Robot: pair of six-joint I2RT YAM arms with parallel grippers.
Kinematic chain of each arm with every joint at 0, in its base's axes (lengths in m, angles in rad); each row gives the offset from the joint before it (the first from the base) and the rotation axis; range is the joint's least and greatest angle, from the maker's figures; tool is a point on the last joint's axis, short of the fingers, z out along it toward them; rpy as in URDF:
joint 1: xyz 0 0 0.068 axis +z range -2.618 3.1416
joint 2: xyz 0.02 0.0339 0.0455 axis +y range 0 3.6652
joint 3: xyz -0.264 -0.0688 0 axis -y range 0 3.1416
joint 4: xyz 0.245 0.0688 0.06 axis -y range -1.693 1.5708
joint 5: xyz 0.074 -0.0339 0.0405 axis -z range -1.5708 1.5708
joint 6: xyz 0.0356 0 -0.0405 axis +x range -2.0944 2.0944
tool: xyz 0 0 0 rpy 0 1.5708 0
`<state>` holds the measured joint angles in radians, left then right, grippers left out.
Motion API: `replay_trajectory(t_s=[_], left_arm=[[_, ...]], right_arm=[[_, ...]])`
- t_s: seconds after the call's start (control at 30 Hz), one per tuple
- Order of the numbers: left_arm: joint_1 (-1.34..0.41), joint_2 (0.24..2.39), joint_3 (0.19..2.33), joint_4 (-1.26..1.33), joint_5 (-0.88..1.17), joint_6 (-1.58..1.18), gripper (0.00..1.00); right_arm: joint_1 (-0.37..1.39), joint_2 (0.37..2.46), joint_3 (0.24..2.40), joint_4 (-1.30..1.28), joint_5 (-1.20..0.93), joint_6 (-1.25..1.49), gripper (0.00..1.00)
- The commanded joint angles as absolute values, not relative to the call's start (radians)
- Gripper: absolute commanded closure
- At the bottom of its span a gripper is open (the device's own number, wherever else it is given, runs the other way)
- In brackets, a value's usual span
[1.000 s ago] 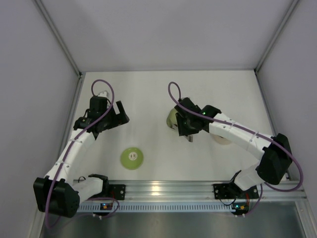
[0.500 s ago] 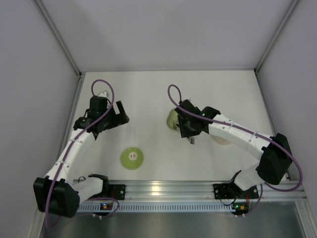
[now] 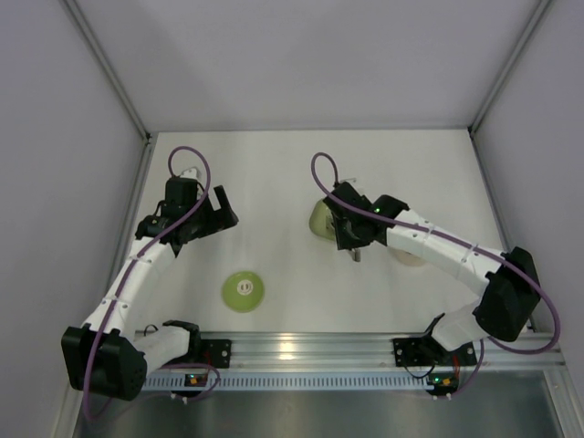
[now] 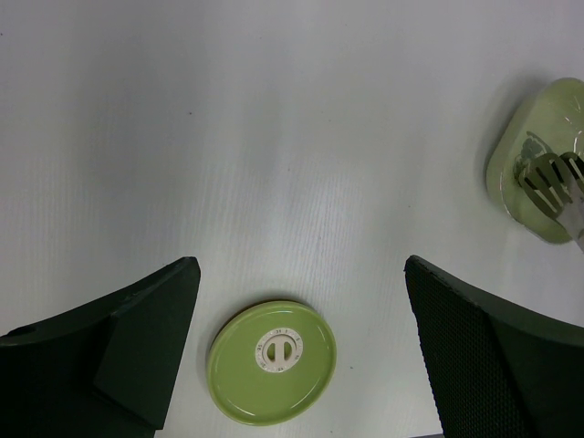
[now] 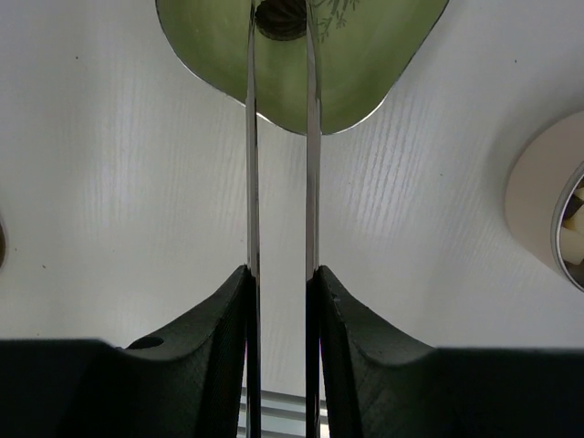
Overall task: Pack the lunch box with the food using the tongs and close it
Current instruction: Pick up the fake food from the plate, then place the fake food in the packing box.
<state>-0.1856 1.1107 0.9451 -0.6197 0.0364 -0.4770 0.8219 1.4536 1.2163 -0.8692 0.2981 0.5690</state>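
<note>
My right gripper [image 5: 281,274] is shut on the tongs [image 5: 251,164], pressing their two slim silver arms toward each other. The tongs reach over the light-green dish [image 5: 365,64], and a dark brown piece of food [image 5: 280,18] sits between their tips. The lunch box [image 5: 538,205] stands to the right with whitish-yellow chunks [image 5: 573,228] inside; from above the lunch box [image 3: 411,258] is partly under the right arm. Its green lid [image 3: 243,292] lies flat on the table. My left gripper [image 4: 299,274] hangs open above the lid [image 4: 272,360], holding nothing.
White walls close in the table on the left, back and right. A metal rail [image 3: 301,347] with the arm bases runs along the near edge. The left wrist view also catches the dish [image 4: 511,173] and the tongs' slotted tips [image 4: 555,178].
The right gripper has squeezed the tongs' arms closer together and shifted slightly right over the dish. The left arm and lid have not moved.
</note>
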Motion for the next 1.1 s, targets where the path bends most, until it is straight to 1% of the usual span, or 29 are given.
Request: replay_trajectory(t_s=[0.0, 0.27, 0.47, 0.7, 0.9, 1.07], left_arm=[[-0.190, 1.095, 0.939, -0.571, 0.032, -0.477, 0.01], [-0.190, 1.095, 0.940, -0.569, 0.032, -0.476, 0.01], [-0.190, 1.095, 0.937, -0.571, 0.032, -0.474, 0.01], [-0.190, 1.100, 0.942, -0.571, 0.031, -0.474, 0.01], [-0.190, 1.104, 0.943, -0.569, 0.035, -0.474, 0.01], [-0.190, 1.108, 0.943, -0.568, 0.049, -0.477, 0.01]], right_arm=[[0.825, 1.398, 1.296, -0.903, 0.365, 0.578, 0.73], [0.802, 1.376, 1.315, -0.923, 0.391, 0.575, 0.72], [0.796, 1.321, 1.310, -0.972, 0.411, 0.597, 0.72], [0.787, 1.159, 1.258, -1.119, 0.482, 0.679, 0.71], [0.773, 0.975, 1.165, -1.258, 0.517, 0.808, 0.70], [0.773, 0.865, 1.118, -1.396, 0.534, 0.917, 0.69]])
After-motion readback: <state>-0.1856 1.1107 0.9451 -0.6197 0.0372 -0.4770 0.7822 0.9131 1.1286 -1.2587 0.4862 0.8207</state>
